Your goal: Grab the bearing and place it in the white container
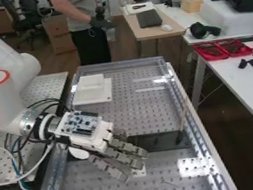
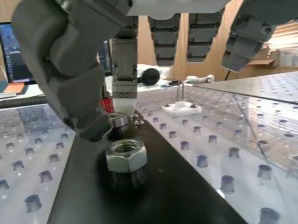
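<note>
From here the fingers (image 2: 125, 65) look wide; they should close low round the bearing (image 2: 118, 119), never nudging the nut (image 2: 126, 159).

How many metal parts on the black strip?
3 visible in the wrist view: hex nut in front, ring behind it, small part beside the ring. The hand may hide more.

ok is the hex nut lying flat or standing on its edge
Lying flat: the hex nut has its hole facing up and its flat sides upright on the dark strip.
</note>
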